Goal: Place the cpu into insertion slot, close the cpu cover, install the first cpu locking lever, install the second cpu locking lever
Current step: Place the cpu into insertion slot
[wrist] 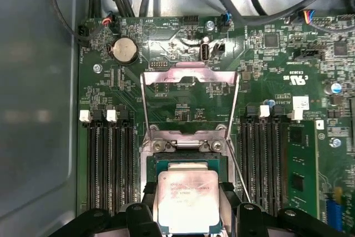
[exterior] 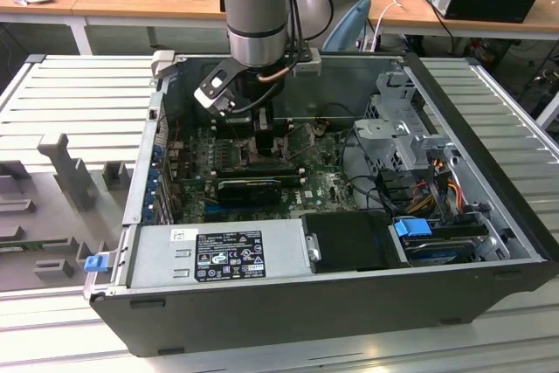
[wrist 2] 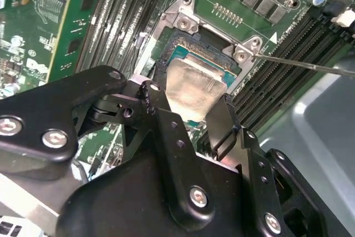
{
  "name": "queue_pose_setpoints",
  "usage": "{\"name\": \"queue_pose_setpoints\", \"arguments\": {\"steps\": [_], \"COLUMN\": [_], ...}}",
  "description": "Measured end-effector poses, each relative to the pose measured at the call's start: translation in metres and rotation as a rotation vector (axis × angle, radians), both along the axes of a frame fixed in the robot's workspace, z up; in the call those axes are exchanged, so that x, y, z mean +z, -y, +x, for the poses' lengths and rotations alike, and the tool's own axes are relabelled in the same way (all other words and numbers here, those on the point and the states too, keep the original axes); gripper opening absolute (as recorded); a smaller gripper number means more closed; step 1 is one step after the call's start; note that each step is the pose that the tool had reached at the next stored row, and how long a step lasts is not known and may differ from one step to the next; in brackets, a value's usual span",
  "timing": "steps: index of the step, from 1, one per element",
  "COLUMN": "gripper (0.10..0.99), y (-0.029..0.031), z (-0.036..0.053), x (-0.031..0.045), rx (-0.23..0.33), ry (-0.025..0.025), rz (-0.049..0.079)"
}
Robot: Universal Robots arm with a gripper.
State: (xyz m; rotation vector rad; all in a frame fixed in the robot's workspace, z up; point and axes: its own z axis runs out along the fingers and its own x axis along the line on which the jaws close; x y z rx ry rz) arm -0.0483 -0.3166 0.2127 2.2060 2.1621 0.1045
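- in the exterior view, the arm reaches down into the open computer case [exterior: 367, 303], with the gripper [exterior: 260, 133] low over the green motherboard [exterior: 327, 183], towards the far side of the case.
- a grey power supply [exterior: 223, 251] sits along the near wall, towards the exterior view's left.
- in both wrist views, the cpu [wrist: 187, 201] [wrist 2: 197, 84] lies between the two black fingers [wrist: 228, 192] [wrist 2: 222, 126], its pale metal face up.
- the jaws are drawn in against two opposite edges of the cpu, gripping it, with no gap that we can see.
- the cpu is directly over the insertion slot [wrist: 188, 160] [wrist 2: 166, 65], and the slot's dark rim shows around it. we cannot tell whether it is fully seated.
- in the first wrist view, the cpu cover [wrist: 183, 75] is flipped open and stands up from its hinge just beyond the slot.
- a thin locking lever [wrist: 239, 173] [wrist 2: 305, 64] runs unlatched beside the slot.
- black memory slots [wrist: 108, 159] flank the socket on both sides.
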Motion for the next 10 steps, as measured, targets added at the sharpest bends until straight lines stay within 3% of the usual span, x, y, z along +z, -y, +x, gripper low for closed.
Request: {"name": "queue_pose_setpoints", "arguments": {"steps": [8,10], "gripper": [0.525,0.525], "y": [-0.0003,-0.0003], "z": [-0.0001,-0.0001], "x": [-0.0059,-0.0117], "rx": [0.014,0.014], "ry": [0.0001,-0.0001], "rz": [0.0,0.0]}}
